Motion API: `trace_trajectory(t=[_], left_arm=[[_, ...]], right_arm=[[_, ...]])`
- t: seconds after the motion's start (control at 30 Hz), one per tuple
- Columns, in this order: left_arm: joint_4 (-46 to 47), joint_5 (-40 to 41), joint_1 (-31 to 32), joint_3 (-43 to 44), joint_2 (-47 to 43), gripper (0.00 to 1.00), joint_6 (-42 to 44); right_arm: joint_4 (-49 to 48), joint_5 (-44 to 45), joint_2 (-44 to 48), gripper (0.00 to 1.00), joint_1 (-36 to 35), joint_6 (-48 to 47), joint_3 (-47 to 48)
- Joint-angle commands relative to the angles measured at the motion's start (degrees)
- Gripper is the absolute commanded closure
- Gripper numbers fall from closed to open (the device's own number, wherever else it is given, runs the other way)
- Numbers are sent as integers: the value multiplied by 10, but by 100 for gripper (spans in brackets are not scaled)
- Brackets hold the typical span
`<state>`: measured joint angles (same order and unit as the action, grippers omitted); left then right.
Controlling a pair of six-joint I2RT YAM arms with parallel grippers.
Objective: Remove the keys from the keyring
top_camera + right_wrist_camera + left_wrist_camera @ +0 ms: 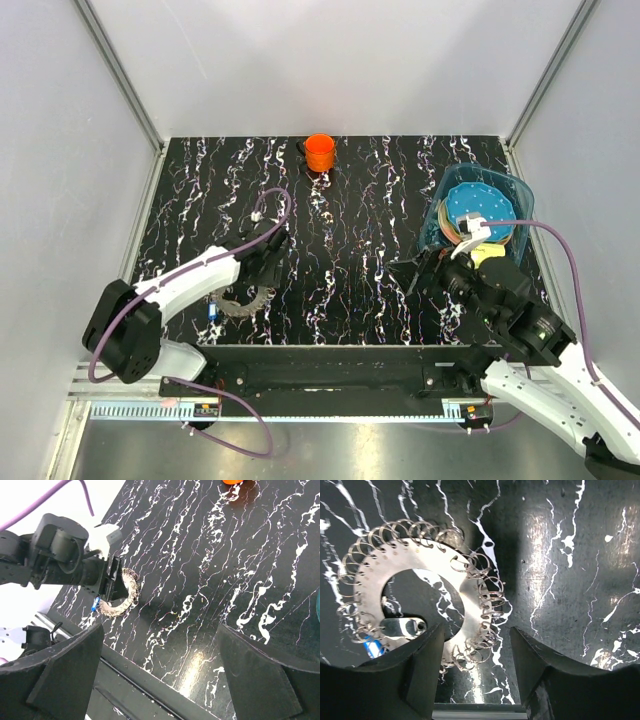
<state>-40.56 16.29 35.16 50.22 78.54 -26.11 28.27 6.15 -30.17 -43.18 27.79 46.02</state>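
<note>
The keyring lies flat on the black marbled table as a grey-silver wheel. Up close it is a flat metal band with many small wire loops along its rim. One silver key (402,627) with a small blue piece (372,647) lies at the inner edge. The wheel also shows in the top view (245,305) and the right wrist view (120,602). My left gripper (477,680) is open low over the wheel's rim, holding nothing. My right gripper (160,680) is open and empty, above the table's right side (420,272).
An orange cup (320,152) stands at the back middle. A clear blue bin (520,190) at the right holds a blue dotted disc (478,205) and other bits. The table's near edge (150,675) runs just under my left gripper.
</note>
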Motion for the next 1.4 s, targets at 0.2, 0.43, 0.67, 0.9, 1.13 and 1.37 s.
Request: trace_trajectory(t=[0.2,0.43,0.67,0.9,1.13,1.37], left_arm=[[38,-51,24,-21,59,49,-47],[55,-55,47,-24,86,58,-59],[72,-64,62,-25,84,89,-64],[115,-131,77,6,22,100,-66],[214,-212,77,-18,-65,100,-80],[273,-274,77,-77,-119,100,-82]], right_arm=[[-15,-25,34,0,2,-44,-11],[-15,-29,26,0,3,-41,-12],[-22,-27,13,0,3,-31,-10],[-94,-26,4,3,2,59,-61],[-233,-5,-70,9,2,192,-137],[-265,28,-252,13,3,291,-96]])
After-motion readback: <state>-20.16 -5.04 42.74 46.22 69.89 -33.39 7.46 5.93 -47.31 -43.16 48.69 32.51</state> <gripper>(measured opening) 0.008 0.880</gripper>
